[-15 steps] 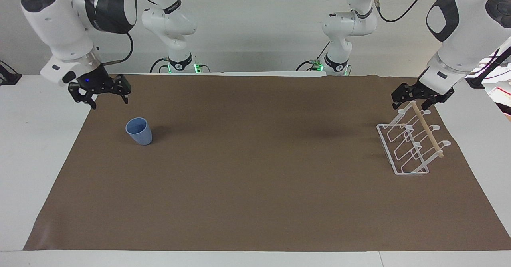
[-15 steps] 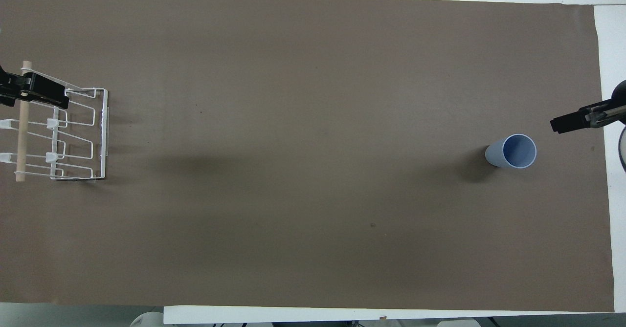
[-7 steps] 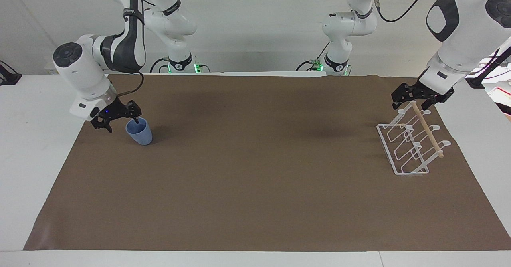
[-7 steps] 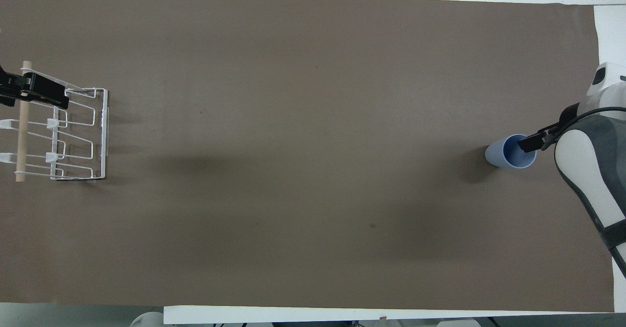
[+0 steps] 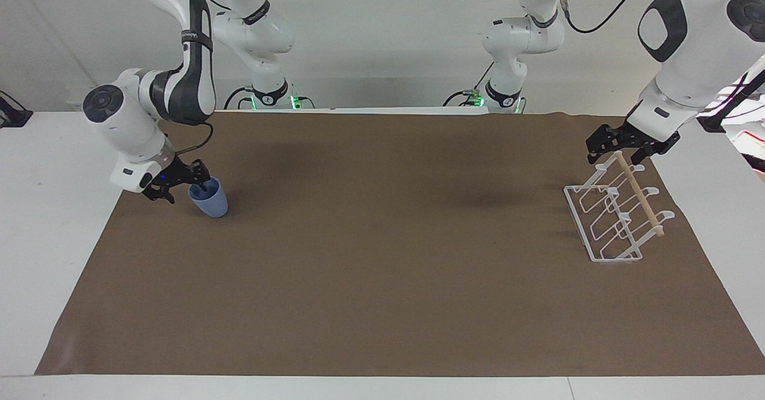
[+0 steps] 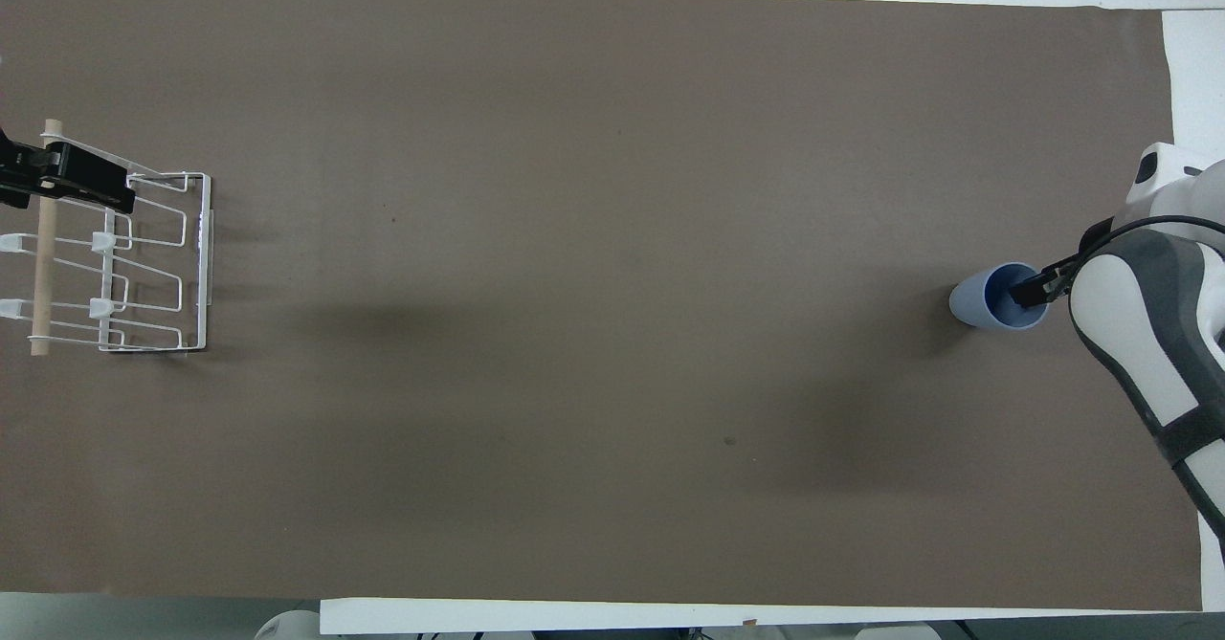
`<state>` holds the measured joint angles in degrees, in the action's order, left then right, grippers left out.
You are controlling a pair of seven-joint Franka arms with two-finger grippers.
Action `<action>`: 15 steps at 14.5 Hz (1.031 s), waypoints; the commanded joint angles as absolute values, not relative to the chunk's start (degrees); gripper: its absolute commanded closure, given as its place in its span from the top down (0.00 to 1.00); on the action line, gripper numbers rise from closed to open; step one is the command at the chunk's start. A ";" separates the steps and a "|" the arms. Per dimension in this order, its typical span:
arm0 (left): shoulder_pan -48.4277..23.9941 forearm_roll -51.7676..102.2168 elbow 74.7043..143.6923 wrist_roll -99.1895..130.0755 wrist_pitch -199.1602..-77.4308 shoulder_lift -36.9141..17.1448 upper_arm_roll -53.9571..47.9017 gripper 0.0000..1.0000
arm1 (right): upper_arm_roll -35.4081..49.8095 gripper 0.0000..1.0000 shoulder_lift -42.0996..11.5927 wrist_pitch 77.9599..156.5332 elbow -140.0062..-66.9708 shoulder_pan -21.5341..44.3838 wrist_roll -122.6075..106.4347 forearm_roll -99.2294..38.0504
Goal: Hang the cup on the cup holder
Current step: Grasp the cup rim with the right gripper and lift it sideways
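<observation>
While the left gripper (image 5: 618, 149) waits over the white wire cup holder (image 5: 615, 220) — fingers unreadable — the right gripper (image 5: 186, 186) straddles the small light-blue plastic cup's (image 5: 210, 200) rim, fingers still apart, apparently to pinch its wall.

Item count, table surface:
- cup (image 5: 210, 200) (image 6: 986, 299): one, light blue
- cup holder (image 5: 615, 217) (image 6: 120, 262): one, white wire; wooden dowel: one
- brown mat (image 5: 382, 280) (image 6: 593, 334): one
- robot arms: two
- right gripper (image 5: 179, 182): one
- left gripper (image 5: 618, 149): one
</observation>
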<state>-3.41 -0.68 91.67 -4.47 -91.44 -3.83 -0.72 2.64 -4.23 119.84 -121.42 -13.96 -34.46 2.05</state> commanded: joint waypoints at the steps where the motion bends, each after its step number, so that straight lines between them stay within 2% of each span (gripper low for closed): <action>1: -2.81 -1.58 91.85 -5.19 -90.97 -3.16 -1.14 1.00 | 2.99 0.33 -3.87 120.94 -122.52 -14.50 -37.00 0.97; 2: -2.81 -1.58 91.85 -5.19 -90.97 -3.16 -1.14 1.00 | 2.99 0.14 -3.87 120.94 -122.61 -14.59 -36.91 0.97; 3: -2.81 -1.58 91.85 -5.19 -90.97 -3.16 -1.14 1.00 | 2.99 0.05 -3.87 121.02 -122.78 -14.59 -36.91 0.97; 4: -2.81 -1.58 91.85 -5.19 -90.97 -3.16 -1.14 1.00 | 2.99 0.00 -3.87 121.03 -122.78 -14.59 -36.65 0.97; 7: -2.81 -1.58 91.85 -5.19 -90.97 -3.16 -1.14 1.00 | 3.08 0.00 -3.95 120.07 -121.82 -14.68 -36.39 0.36; 8: -2.81 -1.58 91.85 -5.19 -90.97 -3.16 -1.14 1.00 | 3.08 0.00 -4.56 118.14 -119.55 -14.68 -36.56 -1.65; 11: -2.81 -1.58 91.85 -5.19 -90.97 -3.16 -1.14 1.00 | 3.42 0.00 -7.99 104.72 -106.47 -13.45 -33.77 -8.15; 13: -2.81 -1.58 91.85 -5.19 -90.97 -3.16 -1.14 1.00 | 3.52 0.00 -8.35 100.30 -102.59 -11.44 -26.14 -14.64; 15: -2.81 -1.58 91.85 -5.19 -90.97 -3.16 -1.14 1.00 | 3.52 0.00 -8.79 99.32 -102.39 -10.81 -18.15 -25.78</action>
<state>-3.41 -0.68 91.67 -4.47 -91.44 -3.83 -0.72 3.26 -6.30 100.93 -104.71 -11.20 -24.63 -18.08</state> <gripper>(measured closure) 0.000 0.956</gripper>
